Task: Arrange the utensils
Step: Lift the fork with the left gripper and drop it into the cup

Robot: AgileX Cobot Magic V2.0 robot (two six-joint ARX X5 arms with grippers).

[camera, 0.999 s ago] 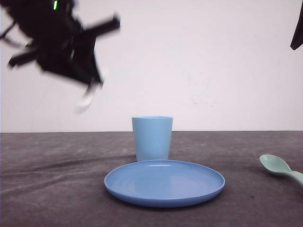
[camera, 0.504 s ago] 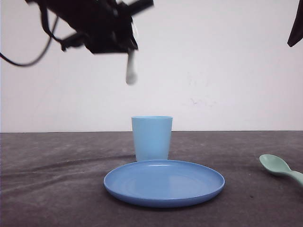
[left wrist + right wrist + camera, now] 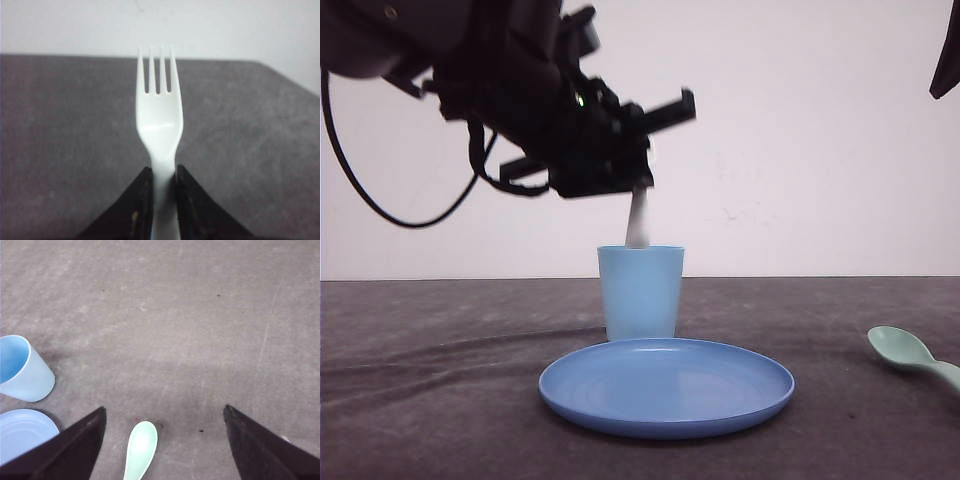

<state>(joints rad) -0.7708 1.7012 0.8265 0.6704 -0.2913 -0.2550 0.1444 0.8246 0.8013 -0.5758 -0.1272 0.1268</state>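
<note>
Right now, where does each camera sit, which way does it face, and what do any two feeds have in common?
Front: low at table height, facing forward at cup, plate, wall; left gripper holds fork above cup.
Left wrist: on left arm, looking across the table; fingers clamp the fork's handle, tines pointing away.
Right wrist: on right arm, looking down on spoon; open right gripper.
Shared: front and right wrist both show cup, plate, spoon.

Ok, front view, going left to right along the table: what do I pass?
Round blue plate with the light blue cup standing just behind it → mint-green spoon at the far right edge. Above the cup, the left claw holds the white fork.
</note>
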